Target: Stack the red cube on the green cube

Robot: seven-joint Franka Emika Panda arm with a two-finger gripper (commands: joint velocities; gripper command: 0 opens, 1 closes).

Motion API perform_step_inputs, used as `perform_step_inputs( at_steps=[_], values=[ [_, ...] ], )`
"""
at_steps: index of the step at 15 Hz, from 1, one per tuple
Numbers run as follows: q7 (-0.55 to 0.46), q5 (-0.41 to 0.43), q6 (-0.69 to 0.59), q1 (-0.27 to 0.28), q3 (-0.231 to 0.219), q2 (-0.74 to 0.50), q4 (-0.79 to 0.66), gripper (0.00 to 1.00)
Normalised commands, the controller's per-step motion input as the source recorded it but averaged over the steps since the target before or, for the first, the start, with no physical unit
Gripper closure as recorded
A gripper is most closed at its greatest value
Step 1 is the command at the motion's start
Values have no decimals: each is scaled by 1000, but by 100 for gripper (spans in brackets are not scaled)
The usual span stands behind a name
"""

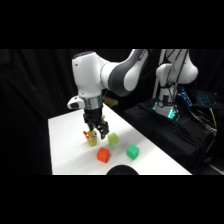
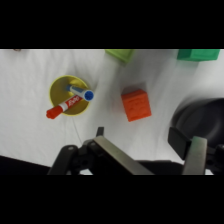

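step in hand: the approach, no grasp yet. the pincer (image 2: 150, 152) hangs released and empty over the desk (image 1: 65, 145), beside a yellow cup (image 2: 70, 95) of markers. the red cube (image 2: 136, 104) lies free near the desk's front edge, the green cube (image 1: 132, 152) just beside it. next move calls for centring over the red cube, then descending.

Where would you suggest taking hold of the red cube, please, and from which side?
Grip the red cube across two opposite flat side faces, coming straight down from above. It sits flat on the table, apart from the green cube and the lime cube, so its sides look free.
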Motion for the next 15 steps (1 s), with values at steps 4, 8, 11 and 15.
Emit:
perform_step_inputs(
  at_steps=[4,8,11,15],
  values=[
    [-276,-39,109,-89,92,169,153,0],
    [-239,-43,110,-95,107,164,125,0],
    [-219,-73,129,-89,106,160,106,0],
    [-164,-150,139,-68,66,167,130,0]
  ],
)
